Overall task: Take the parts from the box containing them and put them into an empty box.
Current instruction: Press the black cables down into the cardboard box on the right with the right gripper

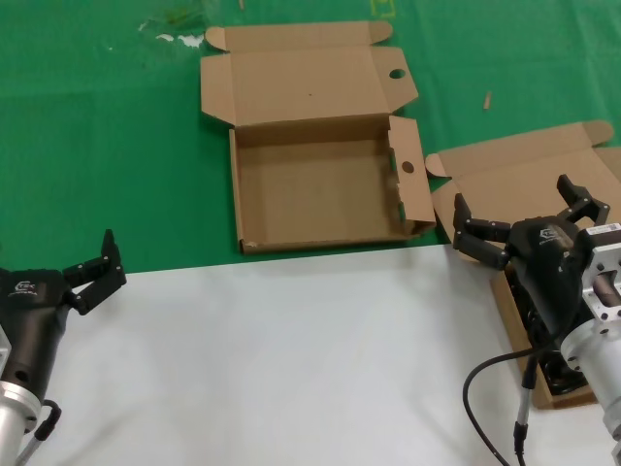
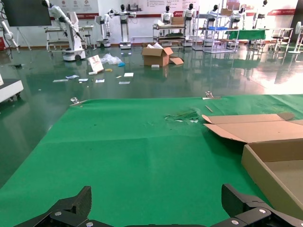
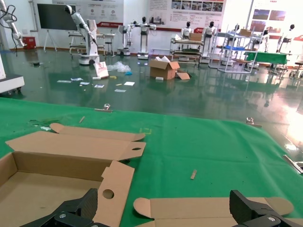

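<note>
Where the green mat [image 1: 97, 146] meets the white tabletop [image 1: 291, 369], the head view shows the empty box [image 1: 320, 194] at upper centre, lid folded back toward the top of the frame and round finger holes visible in its side flaps. Its floor is bare cardboard. At the right edge sits the box containing the parts [image 1: 514, 184], lid open with rounded ear flaps; much of it is hidden behind the right arm. A dark shape low inside it, at the lower right of the frame, may be the parts [image 1: 563, 374], but this cannot be told for certain. The right gripper [image 1: 529, 218] hovers over this box at right centre with its fingers spread wide, holding nothing. The left gripper [image 1: 97, 267] rests at the lower left, over the white tabletop near the mat's edge, fingers likewise spread wide and empty. A black cable [image 1: 495, 388] loops from the right arm at the lower right.
</note>
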Available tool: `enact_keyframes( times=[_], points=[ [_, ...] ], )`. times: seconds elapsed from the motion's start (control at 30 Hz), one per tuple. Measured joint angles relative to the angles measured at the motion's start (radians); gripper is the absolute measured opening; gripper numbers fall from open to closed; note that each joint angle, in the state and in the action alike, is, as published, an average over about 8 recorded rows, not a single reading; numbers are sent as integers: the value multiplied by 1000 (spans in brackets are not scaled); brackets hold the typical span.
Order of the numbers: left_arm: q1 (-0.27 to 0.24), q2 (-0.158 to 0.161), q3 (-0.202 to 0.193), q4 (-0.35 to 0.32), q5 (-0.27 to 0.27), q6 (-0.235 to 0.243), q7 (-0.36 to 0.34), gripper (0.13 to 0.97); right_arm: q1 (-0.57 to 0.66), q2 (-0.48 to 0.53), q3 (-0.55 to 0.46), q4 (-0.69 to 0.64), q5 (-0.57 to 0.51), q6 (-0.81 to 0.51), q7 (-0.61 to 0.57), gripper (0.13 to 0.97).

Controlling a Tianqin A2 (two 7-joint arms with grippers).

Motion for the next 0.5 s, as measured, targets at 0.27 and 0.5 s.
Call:
enact_keyframes(
  times=[0.27,0.5],
  points=[
    [0,0,0,0,0,0,0,966,0,0,0,0,0,0,0,966],
    [0,0,0,0,0,0,0,966,0,0,0,0,0,0,0,966]
  ],
)
